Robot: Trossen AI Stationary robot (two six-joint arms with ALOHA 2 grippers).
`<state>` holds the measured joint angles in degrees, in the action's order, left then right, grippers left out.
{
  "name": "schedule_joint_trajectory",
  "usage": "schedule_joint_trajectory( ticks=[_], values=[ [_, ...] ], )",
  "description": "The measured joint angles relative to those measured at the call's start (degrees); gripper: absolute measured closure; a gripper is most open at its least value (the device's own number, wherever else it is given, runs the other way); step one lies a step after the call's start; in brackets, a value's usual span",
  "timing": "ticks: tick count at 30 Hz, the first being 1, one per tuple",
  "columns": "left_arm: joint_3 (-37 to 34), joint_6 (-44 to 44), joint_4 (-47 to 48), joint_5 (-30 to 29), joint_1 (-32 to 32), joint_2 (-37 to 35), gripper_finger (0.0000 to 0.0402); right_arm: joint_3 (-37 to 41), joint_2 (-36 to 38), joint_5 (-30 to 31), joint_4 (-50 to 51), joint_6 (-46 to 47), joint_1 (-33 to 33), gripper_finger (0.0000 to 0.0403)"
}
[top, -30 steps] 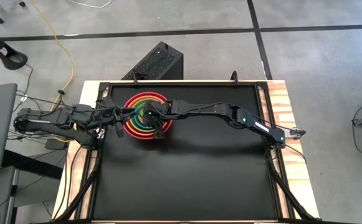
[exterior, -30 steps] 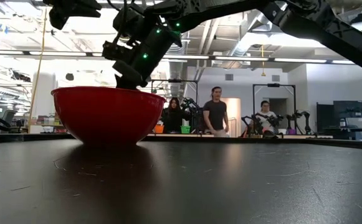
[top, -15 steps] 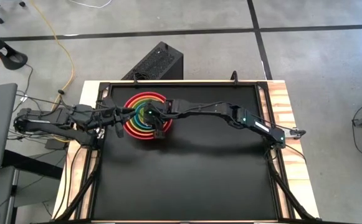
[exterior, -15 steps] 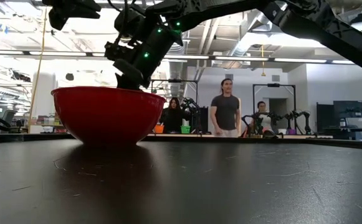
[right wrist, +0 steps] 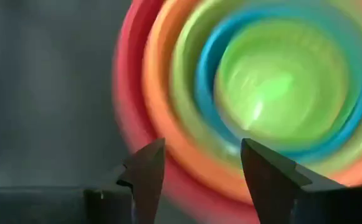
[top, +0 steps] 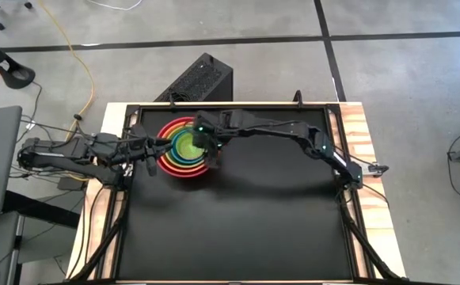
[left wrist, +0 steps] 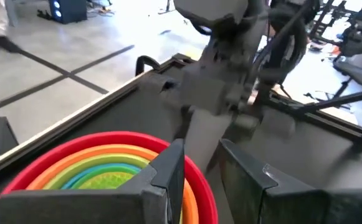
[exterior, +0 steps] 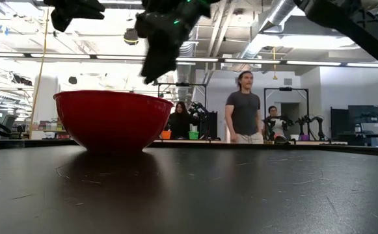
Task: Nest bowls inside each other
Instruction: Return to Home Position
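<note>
Several bowls [top: 184,148] sit nested at the table's far left: red outermost [exterior: 110,120], then orange, yellow-green and blue, with bright green innermost [right wrist: 274,81]. The red one rests by its base on the black table. My right gripper [right wrist: 199,162] hangs open above the stack's right rim [exterior: 153,68], clear of it, with nothing between its fingers. My left gripper [left wrist: 202,180] waits just left of the stack [top: 149,154], high above the table. Its fingers stand a little apart with nothing between them.
The black table top [top: 237,229] stretches free to the near and right sides of the stack. A black box [top: 202,79] stands on the floor past the far edge. People [exterior: 244,107] stand in the room behind the table.
My right gripper has risen out of the nested bowls and drawn slightly toward the table's right, rolling a little. It now hangs clear above the rim. The stack has stayed where it was, with the bright green bowl inside.
</note>
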<state>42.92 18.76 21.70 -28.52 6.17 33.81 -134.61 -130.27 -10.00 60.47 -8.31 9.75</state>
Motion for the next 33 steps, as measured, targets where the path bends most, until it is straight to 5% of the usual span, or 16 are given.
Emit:
schedule_joint_trajectory(
  ticks=[10,16,21,27,33],
  values=[
    [0.00,1.84,4.79,3.16,0.07,0.56,0.0315,2.54,6.89,-10.77,25.05,-1.14,0.13,0.0200],
    [-0.02,1.38,4.65,6.05,1.53,-0.59,0.0315,19.43,19.80,-13.15,21.13,-0.94,-3.04,0.0235],
    [-5.62,1.14,-4.43,4.42,4.08,-5.67,0.0315,47.47,39.23,-14.07,-1.18,6.53,-5.72,0.0272],
    [-23.61,1.90,-27.97,5.80,5.29,-14.72,0.0315,84.03,61.90,-10.26,-47.42,22.68,-6.33,0.0303],
    [-28.52,2.04,-27.83,3.83,5.22,-24.86,0.0315,109.58,75.19,-9.16,-82.67,33.93,-1.50,0.0320]
  ],
)
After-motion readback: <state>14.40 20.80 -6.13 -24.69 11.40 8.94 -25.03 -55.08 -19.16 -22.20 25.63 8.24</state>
